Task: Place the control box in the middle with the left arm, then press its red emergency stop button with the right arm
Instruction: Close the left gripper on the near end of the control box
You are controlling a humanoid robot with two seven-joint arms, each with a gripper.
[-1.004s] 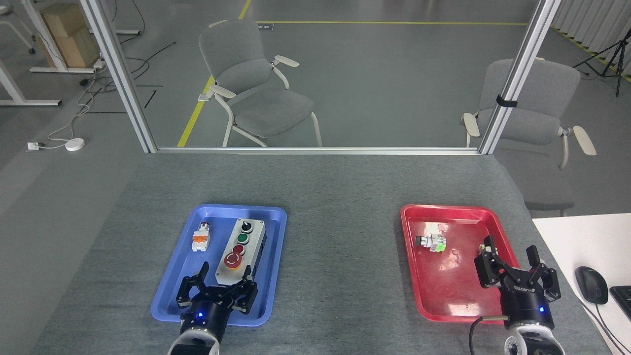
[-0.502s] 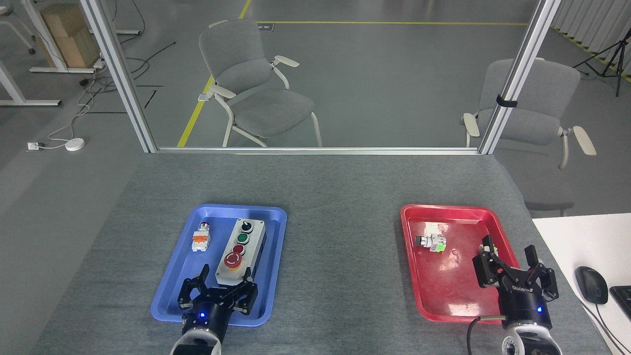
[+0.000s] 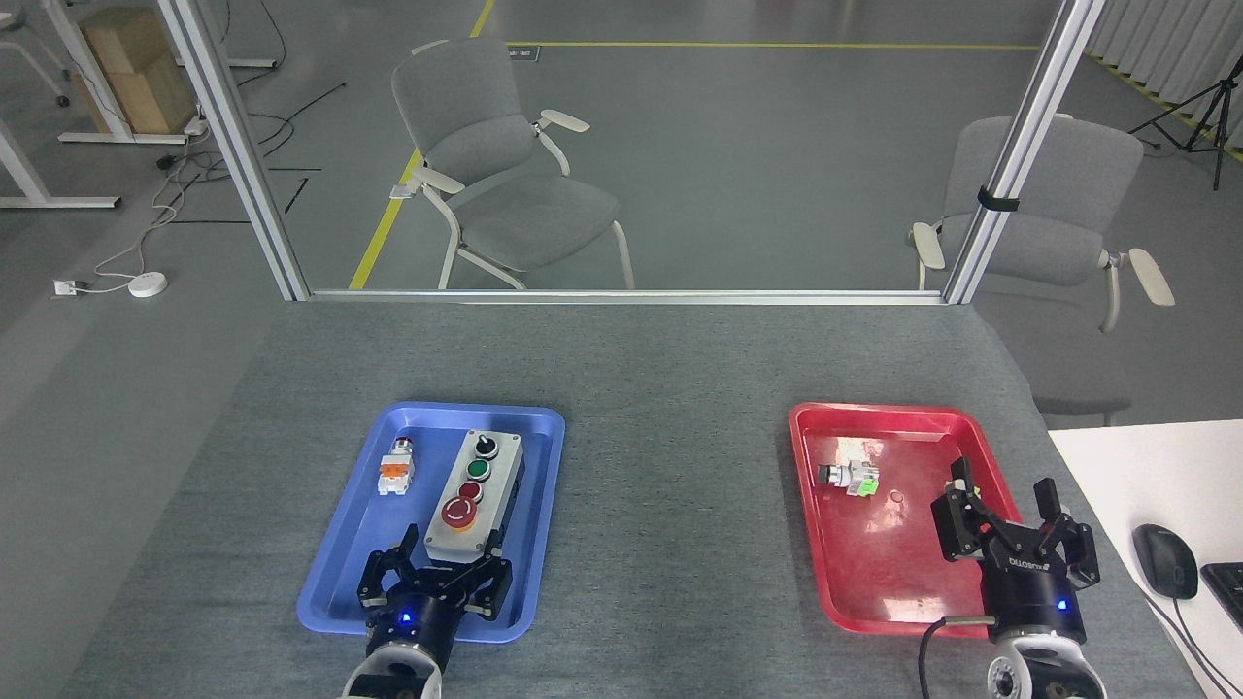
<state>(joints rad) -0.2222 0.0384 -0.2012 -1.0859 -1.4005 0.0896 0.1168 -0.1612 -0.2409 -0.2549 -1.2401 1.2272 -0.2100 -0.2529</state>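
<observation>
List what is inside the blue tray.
The blue tray holds the control box and, to its left, a small white-and-orange switch part. The left gripper, jaws open, covers the box's near end and some tray floor.

**Room beyond the table**

Glossy grey floor (image 3: 777, 146) with yellow lines (image 3: 384, 228). Two grey armchairs (image 3: 505, 170) (image 3: 1054, 218) behind an aluminium frame (image 3: 233, 146). Cables (image 3: 146, 228), cardboard box (image 3: 136, 68) far left; tripod (image 3: 1204, 107) far right.

Grey control box (image 3: 476, 496) in blue tray (image 3: 335, 573)
</observation>
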